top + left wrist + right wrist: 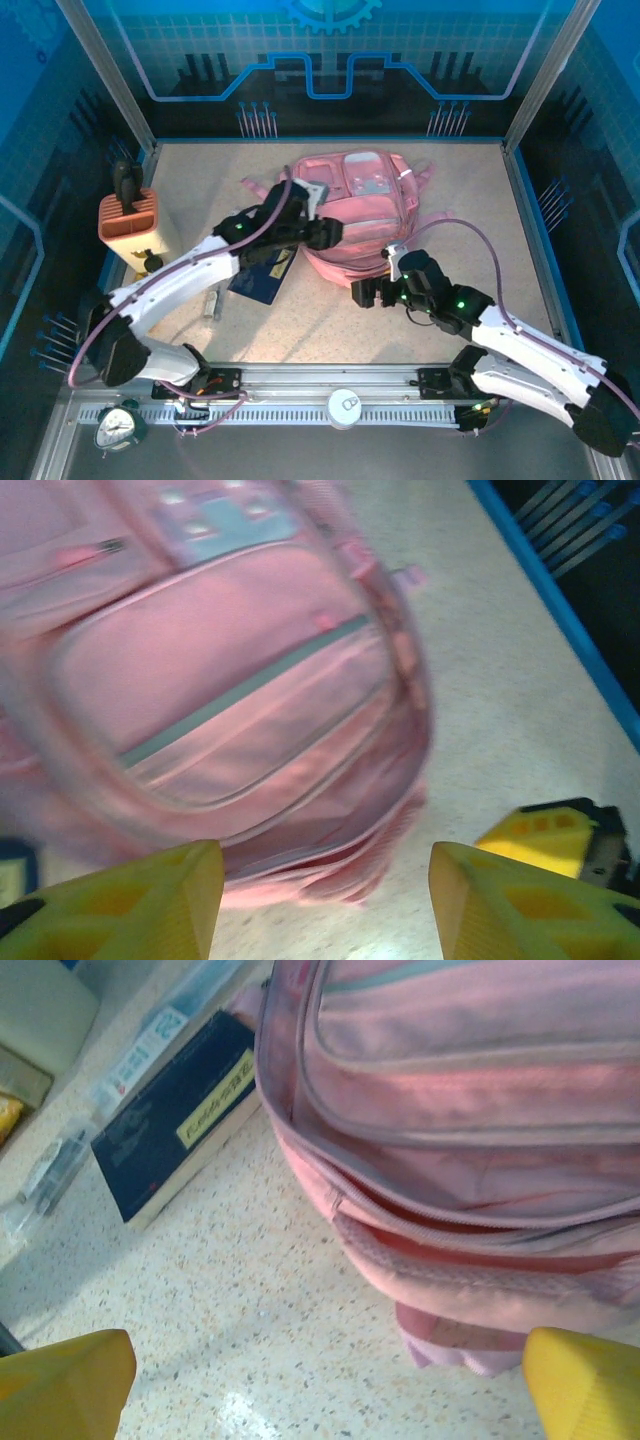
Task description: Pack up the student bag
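Student bag (360, 215) is laid flat on the tabletop (460, 200), just ahead of both finger pairs. Left fingers (150, 910) are apart, nothing clamped. Right fingers (70, 1385) are spread wide, empty. Fabric is judged soft, floppy and light, best pinched at the zip-mouth lip facing the right fingers.

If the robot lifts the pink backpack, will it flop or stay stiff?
Probably floppy: the pink backpack is soft, creased fabric. Lying broad, it should slide rather than roll if pushed. Its parted zip mouth might gape when lifted.

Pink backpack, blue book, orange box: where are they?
soft pink fabric backpack (372, 222), top view, front pocket.
dark blue book (150, 1155), right wrist view, front cover.
orange ribbed box (128, 221), top view, ribbed face.
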You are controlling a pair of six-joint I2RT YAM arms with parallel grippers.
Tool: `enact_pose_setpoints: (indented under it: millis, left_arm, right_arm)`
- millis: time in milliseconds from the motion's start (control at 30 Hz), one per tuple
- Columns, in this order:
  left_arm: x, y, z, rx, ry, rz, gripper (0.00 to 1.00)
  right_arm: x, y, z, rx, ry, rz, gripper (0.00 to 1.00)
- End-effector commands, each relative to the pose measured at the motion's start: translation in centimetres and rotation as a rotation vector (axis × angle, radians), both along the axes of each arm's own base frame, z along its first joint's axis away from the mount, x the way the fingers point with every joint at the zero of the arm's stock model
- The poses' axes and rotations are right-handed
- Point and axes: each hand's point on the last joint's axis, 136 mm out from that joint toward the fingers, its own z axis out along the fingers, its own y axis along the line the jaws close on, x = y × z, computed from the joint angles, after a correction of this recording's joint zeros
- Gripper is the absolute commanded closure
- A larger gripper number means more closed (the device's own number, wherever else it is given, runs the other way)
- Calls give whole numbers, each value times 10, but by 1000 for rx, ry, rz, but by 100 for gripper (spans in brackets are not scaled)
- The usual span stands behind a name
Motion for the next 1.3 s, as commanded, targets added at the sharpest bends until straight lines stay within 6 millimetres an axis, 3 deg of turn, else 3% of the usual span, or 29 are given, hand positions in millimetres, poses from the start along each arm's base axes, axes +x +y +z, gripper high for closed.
enact_pose_setpoints:
  millis: [0,267,467,633,1033,1267]
  left_arm:
    - [-10,50,-35,65,85,138,42]
    - [-43,123,-97,149,236,317,38]
    - [-59,148,-138,194,333,386,40]
    - [-56,157,-163,188,394,421,46]
    - [-74,145,-209,142,550,399,52]
    - [-88,111,-216,57,631,327,52]
  right_arm:
    - [-7,29,8,50,11,66,0]
    - [-23,86,-15,-14,33,189,0]
    - [-22,120,-33,-36,50,233,1]
    - [-15,141,-45,-39,64,249,0]
    - [17,129,-67,-98,66,150,0]
    - [31,116,-70,-96,73,102,0]
